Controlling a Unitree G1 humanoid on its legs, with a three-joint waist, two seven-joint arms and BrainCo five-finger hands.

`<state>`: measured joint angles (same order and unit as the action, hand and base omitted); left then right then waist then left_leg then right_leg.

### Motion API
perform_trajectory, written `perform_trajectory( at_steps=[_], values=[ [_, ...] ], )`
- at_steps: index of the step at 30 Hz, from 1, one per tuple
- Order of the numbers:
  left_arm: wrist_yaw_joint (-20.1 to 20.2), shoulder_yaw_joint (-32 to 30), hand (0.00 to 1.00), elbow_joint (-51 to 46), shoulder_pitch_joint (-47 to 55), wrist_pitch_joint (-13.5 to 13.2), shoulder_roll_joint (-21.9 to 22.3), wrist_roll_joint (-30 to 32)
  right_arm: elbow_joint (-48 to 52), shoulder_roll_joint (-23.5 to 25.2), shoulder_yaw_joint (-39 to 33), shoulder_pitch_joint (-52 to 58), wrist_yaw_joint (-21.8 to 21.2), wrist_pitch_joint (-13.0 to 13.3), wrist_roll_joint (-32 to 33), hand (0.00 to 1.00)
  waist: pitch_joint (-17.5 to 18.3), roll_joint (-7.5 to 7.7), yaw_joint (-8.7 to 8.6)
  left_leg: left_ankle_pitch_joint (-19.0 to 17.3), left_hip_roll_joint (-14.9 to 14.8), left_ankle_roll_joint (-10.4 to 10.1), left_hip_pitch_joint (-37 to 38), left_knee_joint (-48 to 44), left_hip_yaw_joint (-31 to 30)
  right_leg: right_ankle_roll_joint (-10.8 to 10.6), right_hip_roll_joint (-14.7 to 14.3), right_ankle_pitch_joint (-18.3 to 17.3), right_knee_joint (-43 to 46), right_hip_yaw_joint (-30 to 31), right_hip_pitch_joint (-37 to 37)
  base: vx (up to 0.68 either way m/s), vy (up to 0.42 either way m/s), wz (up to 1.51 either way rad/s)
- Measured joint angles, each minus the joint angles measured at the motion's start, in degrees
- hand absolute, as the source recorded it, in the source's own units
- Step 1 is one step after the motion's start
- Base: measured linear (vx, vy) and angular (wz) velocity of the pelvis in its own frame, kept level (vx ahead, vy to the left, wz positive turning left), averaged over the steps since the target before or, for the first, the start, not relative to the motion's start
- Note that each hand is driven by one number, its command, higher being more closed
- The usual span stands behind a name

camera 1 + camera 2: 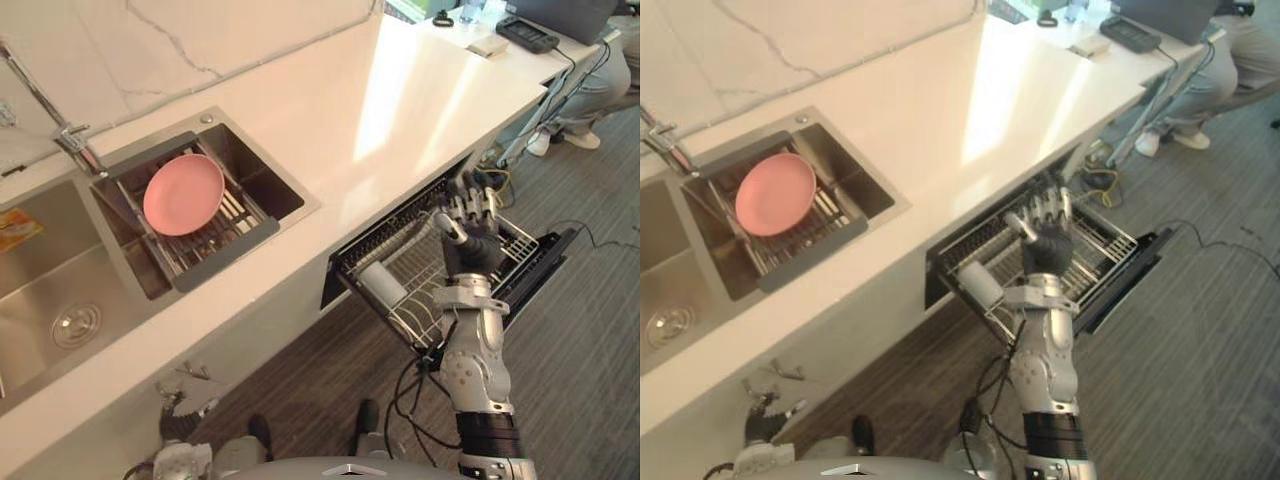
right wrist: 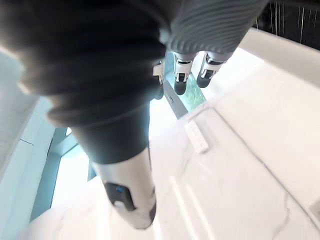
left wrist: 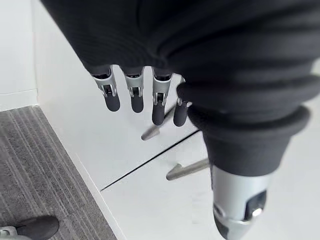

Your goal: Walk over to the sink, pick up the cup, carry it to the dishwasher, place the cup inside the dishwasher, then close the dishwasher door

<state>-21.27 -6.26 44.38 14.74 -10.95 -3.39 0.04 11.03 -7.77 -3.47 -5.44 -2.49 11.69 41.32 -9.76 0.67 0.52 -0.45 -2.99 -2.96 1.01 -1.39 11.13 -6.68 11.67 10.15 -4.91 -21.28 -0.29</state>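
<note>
The cup [image 1: 382,285] lies by the rack's [image 1: 520,240] left edge. The right hand [image 1: 470,222], open and empty, should lift clear, then gently push the door [image 1: 548,260] shut. The left hand [image 3: 134,95] hangs open.

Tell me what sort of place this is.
Most likely a kitchen: a steel sink with a pink plate on its drain rack, a white counter, and an open dishwasher whose pulled-out rack holds a cup.
</note>
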Motion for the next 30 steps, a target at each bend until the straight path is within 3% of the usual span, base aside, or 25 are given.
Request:
perform_trajectory(
  at_steps=[3, 6, 7, 8, 9, 11, 13, 15, 16, 17, 19, 20, 21, 22, 23, 27, 29, 30],
  values=[
    [-0.08, -3.36, 0.0, 0.23, 1.99, -0.28, 0.77, -1.17, -0.01, -0.03, 1.03, -0.54, 0.3, -0.75, -0.36, 0.0, 0.02, 0.11, 1.66, -0.93, -0.29, 0.69, -0.42, -0.92, -0.76, -0.17, 0.25, -1.43, 0.26, -4.73, 3.4, -0.02, -0.021, 0.74],
    [0.67, -4.95, 0.0, 2.21, 2.6, -1.05, 1.05, 0.37, 0.23, -0.64, -0.28, -1.77, 4.13, -0.13, -1.6, 0.0, 0.2, 0.47, 1.44, -0.82, -3.79, 2.33, -1.9, -4.62, 10.36, -1.31, 1.93, -2.59, 0.28, -13.9, 7.87, 0.06, -0.014, 1.42],
    [0.91, -5.13, 0.0, 2.5, 2.75, -1.1, 1.44, 0.82, 0.23, -1.15, -1.15, -2.14, 4.73, 0.11, -1.99, 0.0, 0.27, 0.28, 1.44, -0.06, -3.88, 1.36, -1.87, -4.67, 10.75, -1.86, 2.15, -2.24, 0.29, -15.16, 8.46, 0.06, 0.084, 1.26],
    [1.68, -5.54, 0.0, 2.5, 3.78, -1.21, 2.06, 1.57, 0.22, -1.64, -1.73, -3.28, 5.67, 0.63, -3.34, 0.0, 0.44, 0.41, 3.06, 1.4, -2.52, 1.12, -1.56, -3.18, 9.84, -2.2, 2.99, -1.9, 0.29, -15.95, 8.65, 0.04, 0.142, 0.7],
    [2.52, -6.31, 0.0, 2.61, 5.09, -1.27, 2.36, 1.87, 0.59, -1.12, -1.33, -5.07, 5.76, 0.72, -5.31, 0.0, 0.4, 1.17, 3.54, 3.07, -1.08, 1.54, -0.11, 0.28, 9.43, -2.44, 3.95, -1.76, 0.3, -15.94, 9.15, 0.02, 0.155, 0.41],
    [3.27, -7.15, 0.0, 3.8, 5.84, -1.26, 2.35, 1.87, 2.31, -0.62, -1.14, -5.4, 5.73, 0.71, -5.99, 0.0, 0.47, 1.61, 4.17, 3.97, 0.23, 1.73, 2.07, 3.64, 9.44, -2.52, 4.51, -1.86, 0.54, -15.51, 9.83, 0.02, 0.096, 0.11],
    [3.87, -7.23, 0.0, 4.65, 6.06, -0.94, 2.22, 1.85, 4.23, -0.09, -1.28, -5.42, 5.76, 0.86, -5.78, 0.0, 0.59, 2.06, 3.66, 3.86, 1.08, 1.68, 3.45, 6.26, 9.16, -3.19, 6.21, -4.37, 5.12, -15.34, 8.69, 0.0, 0.058, 0.05],
    [4.99, -6.97, 0.0, 5.13, 5.5, -0.33, 1.44, 1.85, 4.68, 0.05, -1.46, -4.32, 5.77, 1.21, -5.7, 0.0, 0.74, 2.79, 2.37, 3.68, 0.89, 1.79, 2.62, 6.28, 7.07, -0.48, 9.24, -8.16, 16.82, -14.56, 4.34, -0.03, 0.027, 0.27],
    [5.27, -6.57, 0.0, 5.72, 4.68, -0.19, 1.04, 1.85, 4.85, 0.0, -1.7, -3.44, 5.79, 1.37, -5.69, 0.0, 0.87, 2.45, 2.24, 3.77, 0.14, 1.85, 2.21, 6.27, 6.1, 0.58, 9.29, -7.56, 19.83, -12.97, 2.83, -0.05, 0.139, 0.53],
    [5.43, -4.95, 0.0, 6.08, 3.38, 0.51, 0.02, 1.78, 5.13, 0.1, -2.11, -1.74, 5.97, 2.09, -5.71, 0.0, 1.04, 1.96, 1.67, 3.99, -1.1, 1.87, 1.4, 6.26, 4.42, 3.25, 8.39, -5.61, 24.28, -8.29, 0.15, -0.05, 0.225, 0.67],
    [5.58, -3.45, 0.0, 6.3, 1.98, 2.25, -1.05, 1.13, 5.91, 0.13, -2.42, -0.92, 6.78, 2.13, -5.81, 0.0, 0.74, 1.94, 0.95, 5.44, -2.91, 1.84, 1.16, 6.2, 0.84, 5.15, 6.64, -4.61, 27.3, -3.56, -1.74, -0.05, 0.182, 0.61],
    [5.67, -3.13, 0.0, 6.44, 1.44, 3.25, -1.34, 0.62, 6.23, 0.24, -2.4, -0.87, 6.81, 2.14, -6.31, 0.0, 0.71, 2.07, 0.73, 5.69, -3.59, 1.53, 0.73, 5.94, -0.52, 4.55, 4.71, -9.56, 25.3, -0.6, -1.55, -0.1, 0.042, 0.61],
    [6.13, -3.16, 0.0, 6.55, 0.22, 4.32, -2.21, 0.05, 7.07, 0.19, -2.54, -1.09, 7.07, 2.14, -7.81, 0.0, 1.03, 3.25, 0.76, 6.15, -3.96, 0.96, -0.32, 5.91, -2.87, 4.66, 1.5, -11.69, 18.66, 2.49, -0.67, -0.12, 0.009, 0.68],
    [6.61, -3.2, 0.0, 6.62, -0.26, 4.65, -2.63, 0.07, 7.49, 0.21, -2.52, -1.37, 7.28, 2.12, -8.05, 0.0, 0.84, 3.84, 0.79, 6.3, -3.82, 0.76, -0.49, 5.91, -3.58, 4.79, 0.59, -11.23, 16.73, 3.53, -0.47, -0.15, -0.08, 0.84],
    [7.14, -3.25, 0.0, 6.68, -0.75, 5.27, -3.44, 0.1, 8.39, 0.26, -2.44, -1.8, 8.07, 2.01, -8.1, 0.0, 0.91, 5.14, 0.72, 6.67, -2.87, 0.19, -0.92, 6.23, -5.18, 5.39, -0.59, -7.04, 15.08, 5.49, -0.34, -0.07, -0.112, 0.65],
    [7.99, -5.01, 0.0, 7.83, -0.19, 5.86, -2.62, 0.13, 8.48, -1.75, -4.28, -2.77, 9.38, 1.57, -8.1, 0.0, 0.97, 3.66, 1.54, 7.59, -4.36, -1.84, -1.23, 6.34, -7.97, 2.73, -2.87, -9.64, 13.0, 6.42, 2.06, -0.02, -0.143, 0.38],
    [7.81, -6.37, 0.0, 8.26, 0.18, 6.16, -2.56, 0.12, 8.49, -1.82, -4.33, -4.02, 9.36, 0.77, -9.54, 0.0, 1.31, 4.2, 1.58, 8.03, -4.32, -2.64, -1.71, 6.36, -7.22, 0.99, -3.07, -11.28, 9.36, 6.44, 3.13, -0.05, -0.197, -0.22],
    [7.75, -7.27, 0.0, 8.69, 0.58, 6.43, -1.67, 0.13, 8.35, -3.14, -4.91, -4.46, 9.54, -0.85, -12.81, 0.0, 1.45, 2.89, 1.28, 8.73, -6.0, -3.73, -1.97, 6.4, -6.62, 0.79, -4.84, -11.09, 7.24, 6.3, 3.36, -0.07, -0.226, -0.22]
  ],
)
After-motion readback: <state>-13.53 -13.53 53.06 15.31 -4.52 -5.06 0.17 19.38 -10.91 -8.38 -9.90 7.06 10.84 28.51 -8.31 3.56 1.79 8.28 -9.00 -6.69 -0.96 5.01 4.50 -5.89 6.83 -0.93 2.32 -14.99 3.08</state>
